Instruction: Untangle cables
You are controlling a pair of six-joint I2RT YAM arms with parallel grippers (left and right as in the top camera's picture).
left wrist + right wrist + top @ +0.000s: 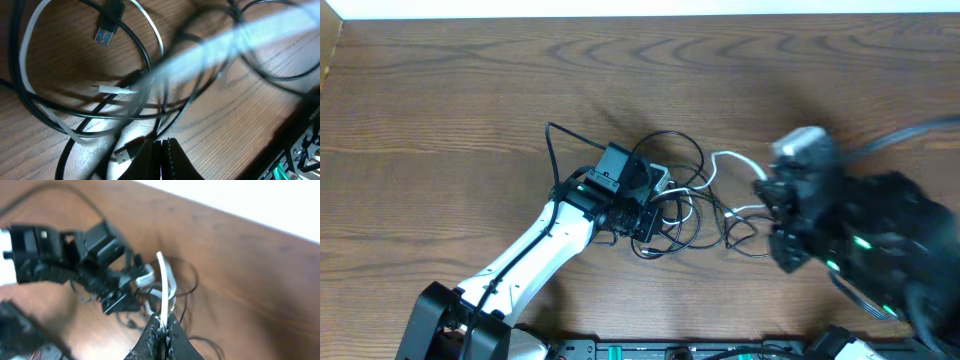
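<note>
The cables (670, 190) lie in a tangle of thin black loops and one white cord at the table's middle. My left gripper (642, 205) sits over the tangle. In the left wrist view its fingers (162, 146) are shut, with a black cable (175, 117) running into the tips. A white cord loop (50, 120), a blue-tipped USB plug (105, 35) and a white plug (112, 89) lie under it. My right gripper (767, 195) is blurred, to the right of the tangle. It is shut (163, 325) on the white cable (165, 280), which rises slack from the tangle.
The wooden table (440, 110) stretches far to the left and back. A white wall edge (620, 8) runs along the far side. The left arm (520, 260) reaches in from the bottom left. Dark equipment (650, 350) lines the front edge.
</note>
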